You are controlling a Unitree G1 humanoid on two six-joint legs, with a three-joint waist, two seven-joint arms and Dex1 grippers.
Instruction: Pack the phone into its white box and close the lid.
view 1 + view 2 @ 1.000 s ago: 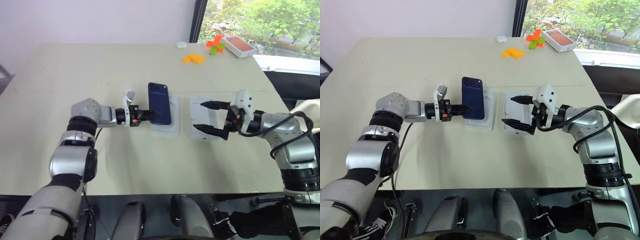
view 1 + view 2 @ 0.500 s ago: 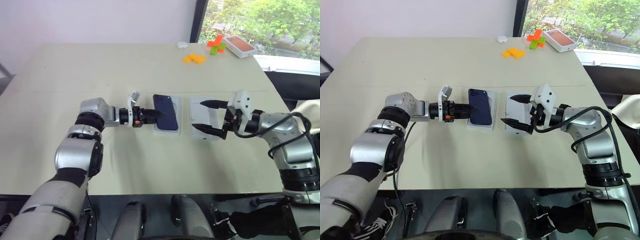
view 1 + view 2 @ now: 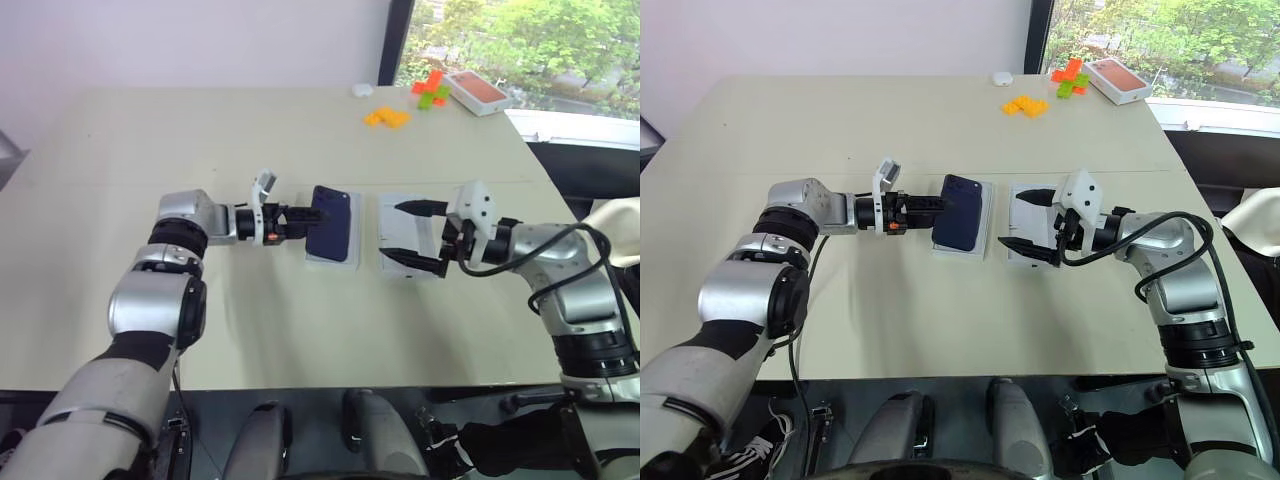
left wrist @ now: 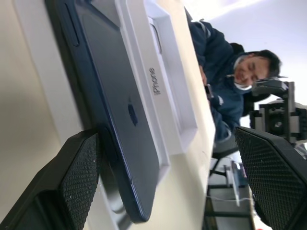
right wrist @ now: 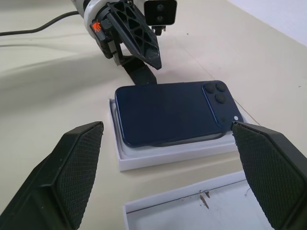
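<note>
Beige tabletop (image 3: 200, 150) gives you wide bare room. Your left gripper (image 3: 300, 218), jaws released, sits beside the phone (image 3: 332, 223), which lies askew on the white box (image 3: 336, 258). Seat it flat, then have the wide-open right gripper (image 3: 412, 238) lift the lid (image 3: 403, 262) just beside it.

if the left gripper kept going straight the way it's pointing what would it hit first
Most likely the phone. The open left gripper points across the table at its near edge, where it lies on the white box. Contact can't be judged.
</note>
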